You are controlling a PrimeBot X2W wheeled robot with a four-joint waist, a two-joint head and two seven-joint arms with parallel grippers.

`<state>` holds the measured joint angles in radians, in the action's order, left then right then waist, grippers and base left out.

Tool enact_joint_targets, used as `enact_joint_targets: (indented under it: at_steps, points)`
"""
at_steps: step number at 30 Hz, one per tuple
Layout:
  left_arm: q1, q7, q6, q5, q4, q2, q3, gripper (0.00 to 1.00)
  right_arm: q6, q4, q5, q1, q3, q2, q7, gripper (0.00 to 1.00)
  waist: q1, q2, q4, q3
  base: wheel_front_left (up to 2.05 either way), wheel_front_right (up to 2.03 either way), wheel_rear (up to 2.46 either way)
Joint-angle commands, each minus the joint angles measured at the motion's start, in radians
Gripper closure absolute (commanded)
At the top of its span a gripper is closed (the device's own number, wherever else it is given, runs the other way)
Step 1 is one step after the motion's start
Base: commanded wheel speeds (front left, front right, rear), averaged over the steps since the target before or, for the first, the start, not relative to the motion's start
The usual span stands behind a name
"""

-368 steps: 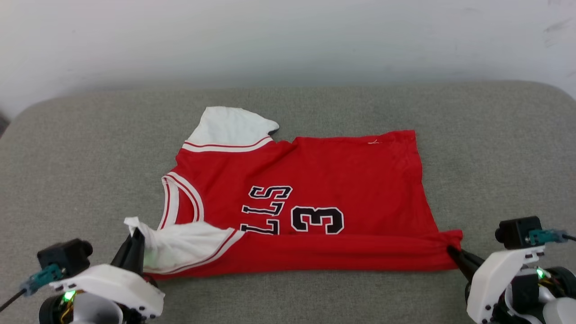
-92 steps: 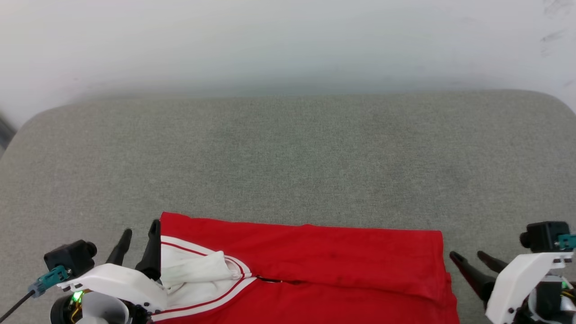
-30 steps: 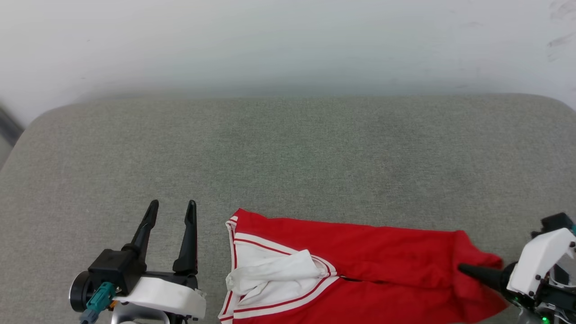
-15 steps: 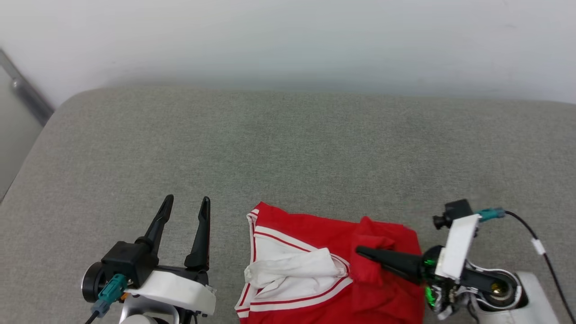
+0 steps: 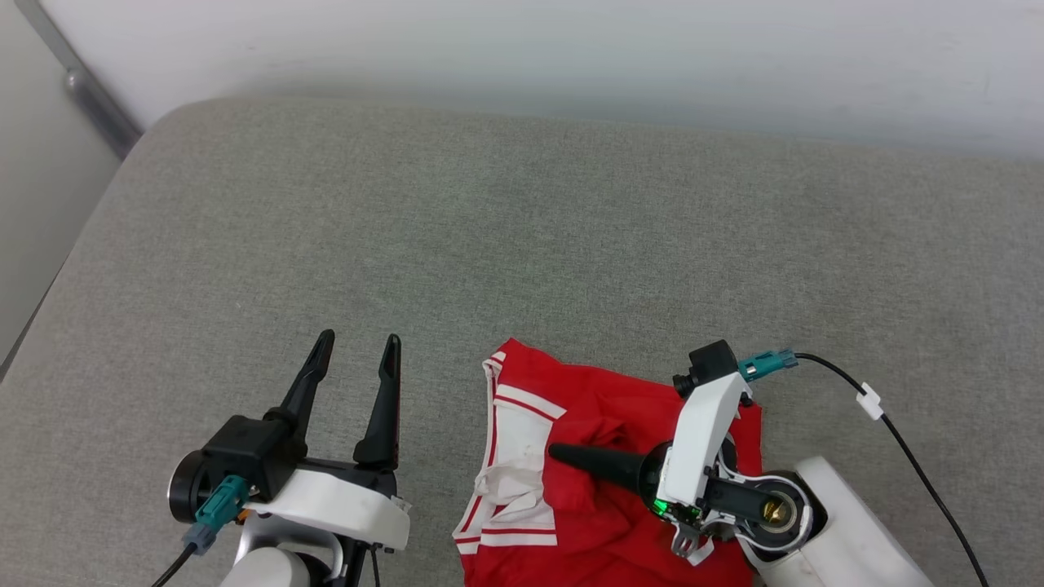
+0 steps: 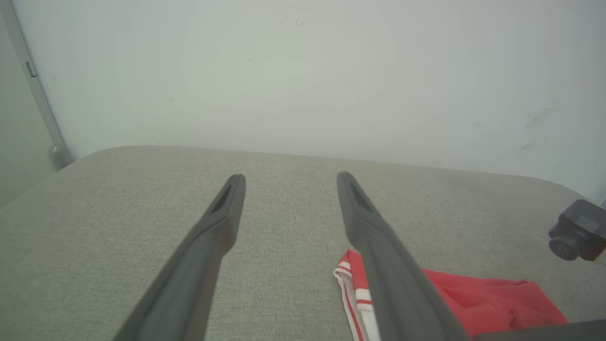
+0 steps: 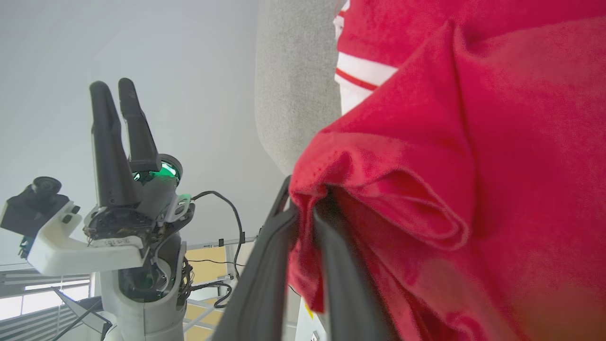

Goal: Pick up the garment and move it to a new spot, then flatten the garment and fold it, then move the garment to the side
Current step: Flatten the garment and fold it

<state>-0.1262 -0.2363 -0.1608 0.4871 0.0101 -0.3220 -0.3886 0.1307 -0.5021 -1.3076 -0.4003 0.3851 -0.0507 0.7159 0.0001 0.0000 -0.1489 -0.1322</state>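
The red garment (image 5: 608,393) lies bunched on the grey cushion near its front edge, with its white inner fabric and striped trim (image 5: 522,428) turned up on the left. My right gripper (image 5: 563,452) points left over it, shut on a fold of red cloth that drapes from its tip. In the right wrist view the garment (image 7: 454,142) wraps over the closed right gripper (image 7: 305,206). My left gripper (image 5: 360,337) is held open above bare cushion to the garment's left, holding nothing. In the left wrist view the left gripper (image 6: 290,176) is open, with the garment (image 6: 478,303) at the lower right.
The grey cushion (image 5: 522,228) stretches far back to a white wall (image 5: 571,49). Its rounded left edge (image 5: 90,236) drops off beside a metal strip (image 5: 90,94). A black cable (image 5: 905,444) trails from my right wrist.
My right gripper has swung left with the garment's right end, doubling it over the rest. The left gripper stays open and apart. The camera has turned left.
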Motion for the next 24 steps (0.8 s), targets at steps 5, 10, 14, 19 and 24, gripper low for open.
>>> enact_joint_targets:
  at_steps: [5, 10, 14, 19, 24]
  points:
    - [-0.016, -0.012, 0.005, -0.003, -0.013, 0.008, 0.001, 0.0, 0.0, -0.001, 0.06, -0.055, 0.084, -0.001, -0.051, 0.0, -0.0001, 0.0, 0.008, -0.013, 0.0, 0.0, 0.0]
    - [-0.02, -0.014, 0.007, -0.004, -0.023, 0.007, 0.002, 0.0, 0.0, 0.052, 0.196, -0.096, 0.177, -0.062, -0.091, 0.0, -0.0001, 0.0, 0.029, 0.002, 0.0, 0.0, 0.0]
    - [-0.008, -0.016, 0.002, 0.0, -0.026, 0.006, 0.004, 0.0, 0.0, 0.087, 0.299, -0.116, 0.223, -0.105, -0.142, 0.0, -0.0001, 0.0, 0.044, 0.017, 0.0, 0.0, 0.0]
    - [0.018, -0.02, 0.0, 0.018, -0.03, -0.001, 0.026, 0.0, 0.0, 0.102, 0.512, -0.093, 0.215, -0.195, -0.271, 0.0, -0.0001, 0.0, 0.075, 0.044, 0.0, 0.0, 0.0]
    - [0.048, -0.022, -0.01, 0.025, -0.037, -0.012, 0.05, 0.0, 0.0, 0.118, 0.715, -0.013, 0.075, -0.247, -0.426, 0.0, -0.0001, 0.0, 0.111, 0.068, 0.0, 0.0, 0.0]
